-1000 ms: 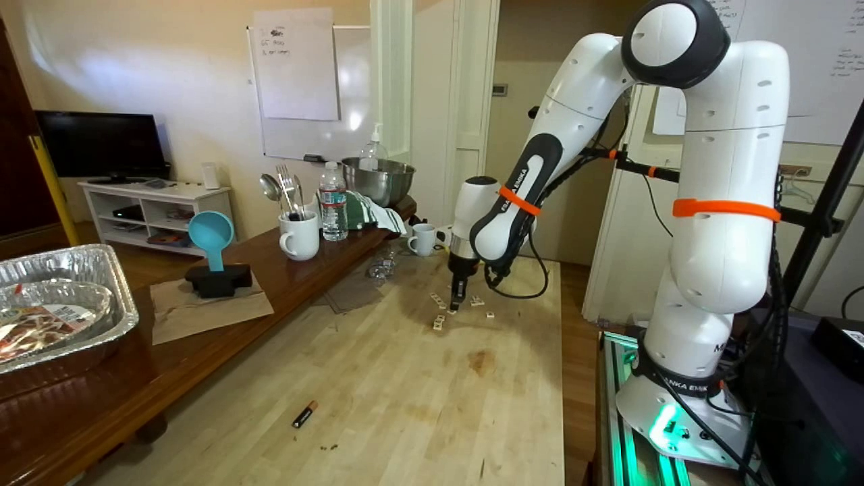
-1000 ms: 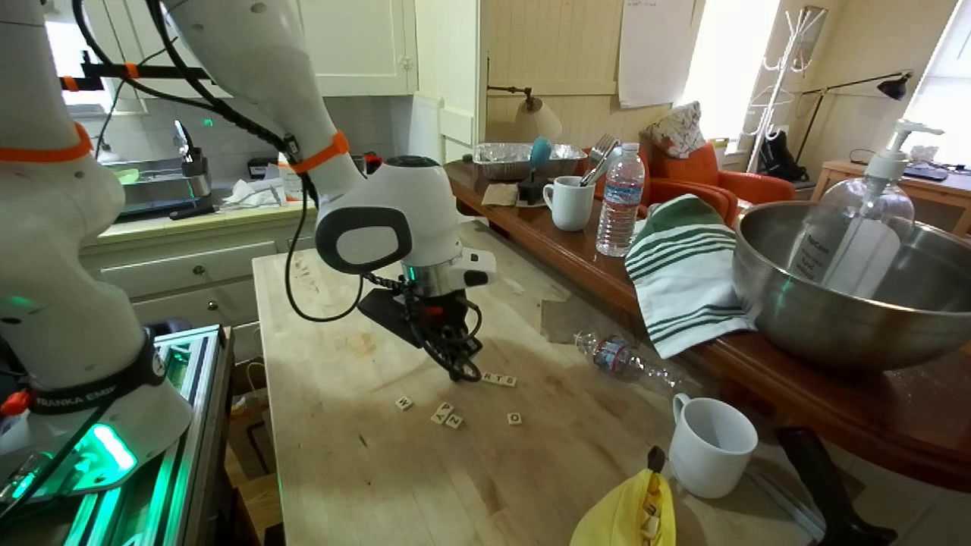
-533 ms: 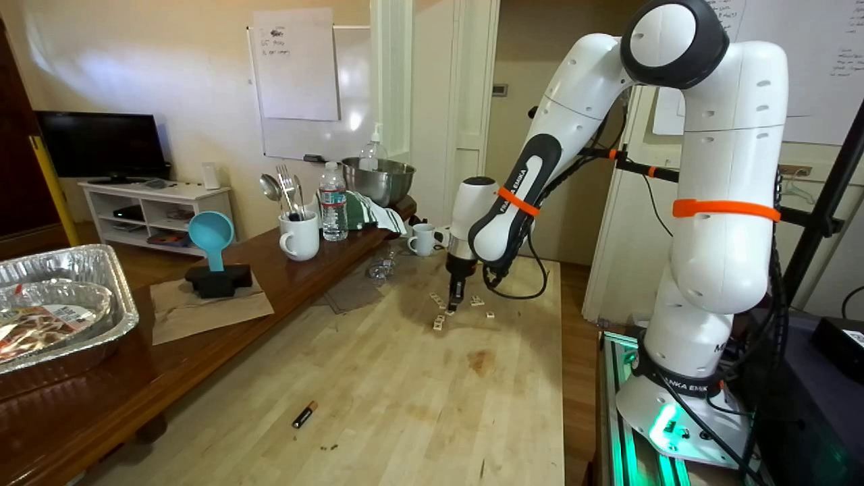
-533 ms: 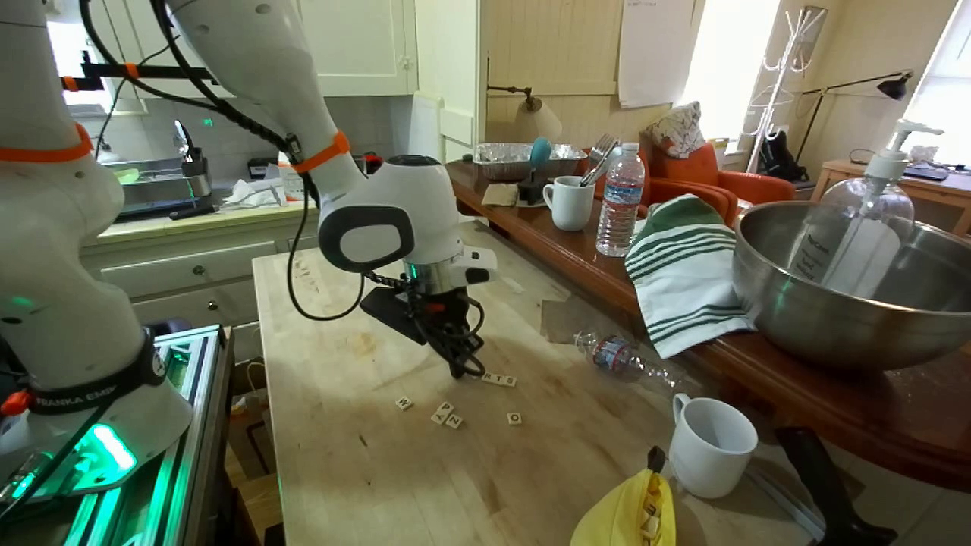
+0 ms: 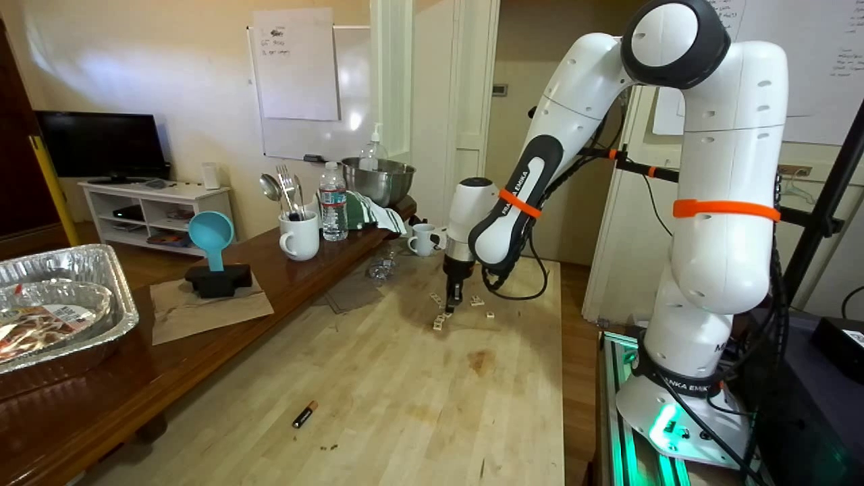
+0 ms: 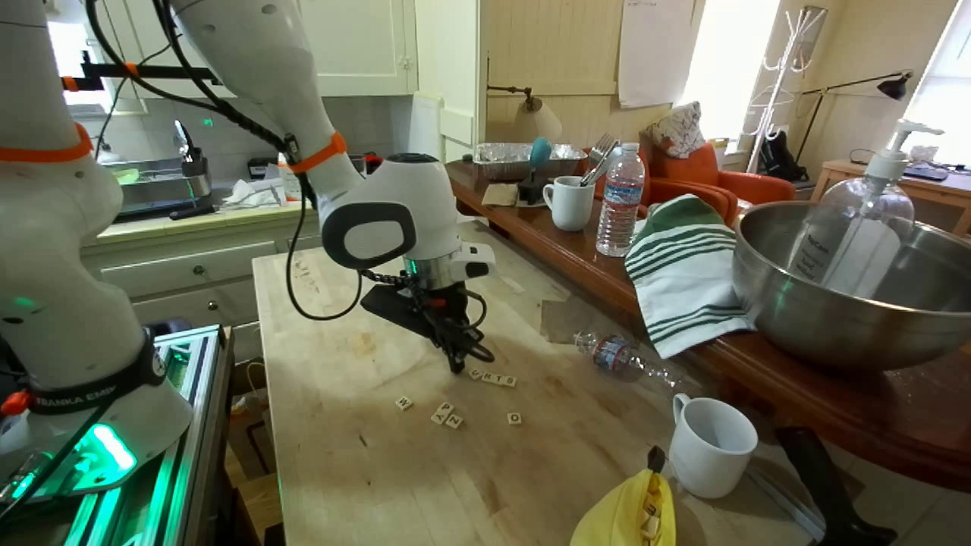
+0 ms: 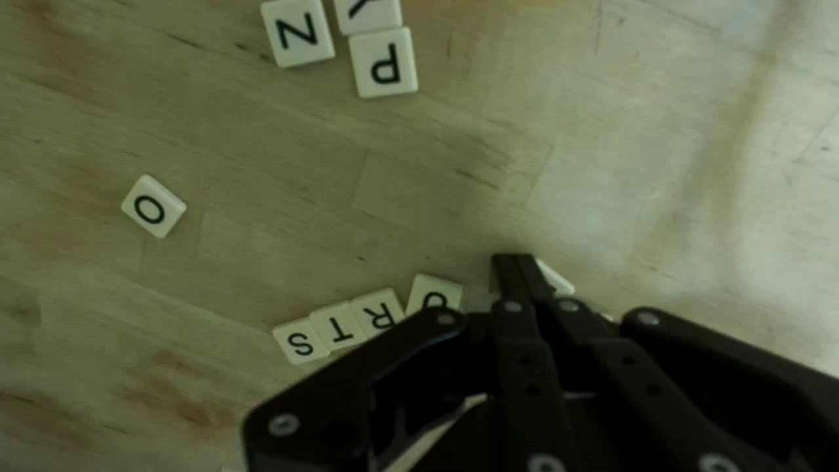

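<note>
Tiles (image 7: 338,328) S-T-R near closed hand (image 7: 514,263), FRANKA EMIKA arm (image 5: 574,108)

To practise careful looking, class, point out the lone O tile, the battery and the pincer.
O tile (image 7: 153,206): wrist view, middle of its lettered face.
Battery (image 5: 304,416): an exterior view, on its black casing.
Pincer (image 7: 515,262): wrist view, where its shut tips meet.

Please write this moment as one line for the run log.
fingers: shut | nearest tile: at their tips, partly hidden, contact unclear | S-T-R tile row: nearby | O tile: lies apart
</note>
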